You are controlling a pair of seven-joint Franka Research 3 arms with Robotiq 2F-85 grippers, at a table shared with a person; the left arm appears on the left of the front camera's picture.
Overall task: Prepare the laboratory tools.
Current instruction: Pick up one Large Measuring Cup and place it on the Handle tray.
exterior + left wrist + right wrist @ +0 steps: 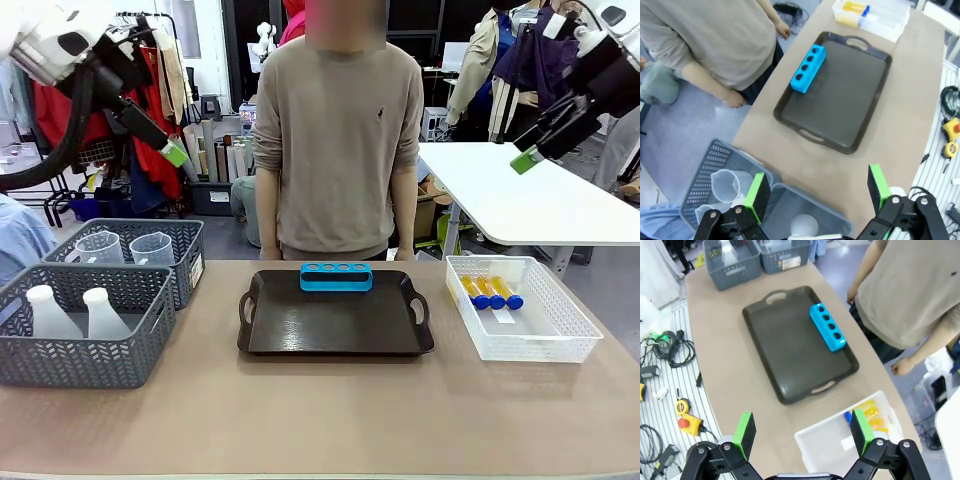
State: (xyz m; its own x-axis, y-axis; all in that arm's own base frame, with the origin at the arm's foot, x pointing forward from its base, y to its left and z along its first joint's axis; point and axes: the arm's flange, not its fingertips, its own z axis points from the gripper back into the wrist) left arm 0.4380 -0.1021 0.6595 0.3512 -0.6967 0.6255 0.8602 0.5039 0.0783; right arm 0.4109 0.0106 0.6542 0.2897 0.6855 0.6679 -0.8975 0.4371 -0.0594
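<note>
Both arms hang high above the table (320,420). The left gripper (818,190) has its jaws wide apart and empty, and so does the right gripper (803,431). Three test tubes (492,292) with yellow liquid and blue caps lie side by side, touching, at the far end of the white basket (530,345) on the robot's right. Two clear beakers (125,248) stand upright in the rear grey basket (185,270) on the left, and two whitish flasks (75,312) stand in the front grey basket (80,360) just before it. The dark tray (330,325) sits in the middle, bare except for a blue rack (336,276) with four holes along its far edge, in front of the person (338,140) standing there. The tubes look light, smooth and round, so they will probably roll or slip. A grip across the body near the cap seems safest, starting with an outer tube since the middle one leaves no room for a finger on either side. The beakers are likely thin, springy plastic that bends under a hard squeeze, so pinching one wall at the rim, or the handle, should hold better than spanning the mouth. The flasks taper toward the top and would slide out of a grip on the cone, so the narrow neck is the place to take them. None of it looks heavy.
</note>
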